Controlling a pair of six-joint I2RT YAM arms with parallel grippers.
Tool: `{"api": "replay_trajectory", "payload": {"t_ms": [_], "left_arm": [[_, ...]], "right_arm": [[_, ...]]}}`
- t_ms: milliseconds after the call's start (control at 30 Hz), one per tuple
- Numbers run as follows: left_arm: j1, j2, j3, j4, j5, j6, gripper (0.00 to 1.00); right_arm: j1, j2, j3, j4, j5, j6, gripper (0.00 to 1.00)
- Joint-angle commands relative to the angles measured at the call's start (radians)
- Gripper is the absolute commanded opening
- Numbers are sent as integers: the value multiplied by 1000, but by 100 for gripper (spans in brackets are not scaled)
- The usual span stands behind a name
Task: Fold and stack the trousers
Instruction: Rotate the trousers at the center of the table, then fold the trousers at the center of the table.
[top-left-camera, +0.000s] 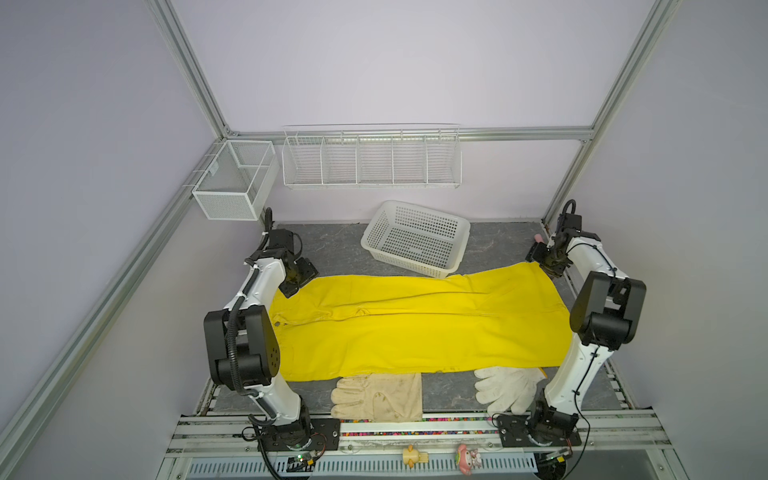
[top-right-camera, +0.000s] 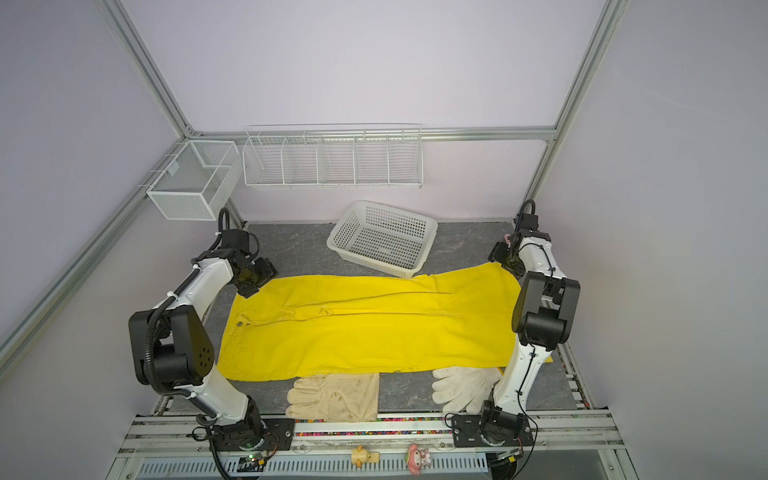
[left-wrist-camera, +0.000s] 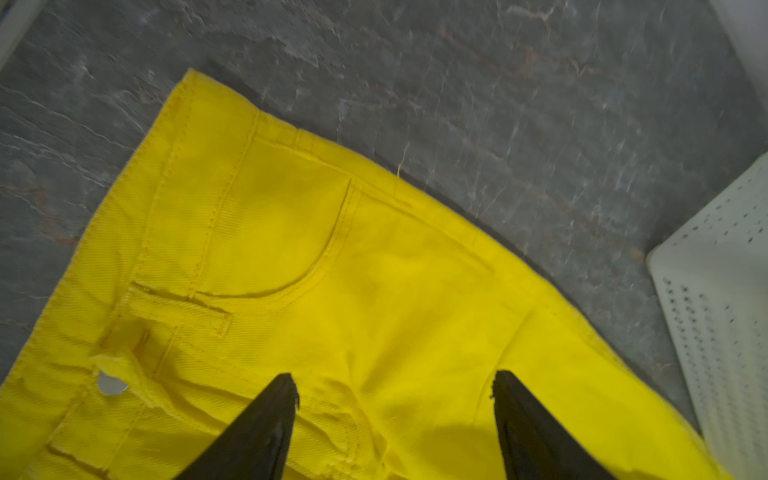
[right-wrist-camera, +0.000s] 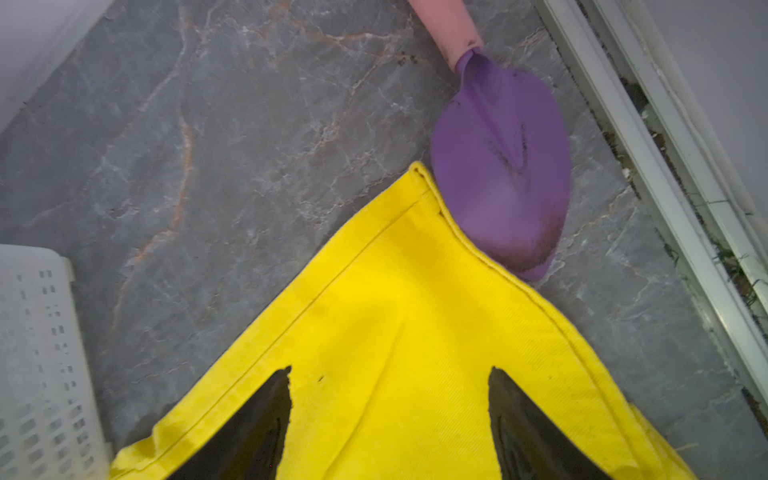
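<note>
Left gripper (left-wrist-camera: 395, 380) and right gripper (right-wrist-camera: 390, 374) hang spread-jawed over the trousers' (top-left-camera: 415, 324) far corners, seemingly not touching.

At 12 o'clock, blocked: white basket (top-left-camera: 376, 226), near corner right up against the far edge of the trousers (top-left-camera: 415, 328). From 10 to 11 o'clock, bare grey tabletop (top-left-camera: 332, 249), wide-open lane. At 2 o'clock, purple trowel (right-wrist-camera: 498, 166) touching the hem corner, tight squeeze. At 6 o'clock, cream glove (top-left-camera: 378, 397) pressed to the near edge; at 5 o'clock, white knitted glove (top-left-camera: 505, 388) likewise. Between the two gloves, free strip of tabletop. Straight down onto mid-cloth, open.
</note>
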Motion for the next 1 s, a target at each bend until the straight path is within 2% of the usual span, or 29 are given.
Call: {"api": "replay_trajectory", "payload": {"t_ms": [0,167,367,700,833,967], "left_arm": [[7,95,87,-73,-119,-199,75],[5,191,170,-110,-180,-312,75],[4,320,282,-127,-204,-327,75],[2,497,427,-202,-204,-364,74],[1,530,441,-232,-199,-367,70],[-4,545,420,-231,-186,-347,59]], "right_arm": [[28,7,13,-60,-5,169,77],[60,61,70,-84,40,282,79],[70,146,127,-59,21,340,81],[86,291,283,-176,110,395,83],[99,357,390,-298,180,417,83],[121,415,499,-387,256,432,83]]}}
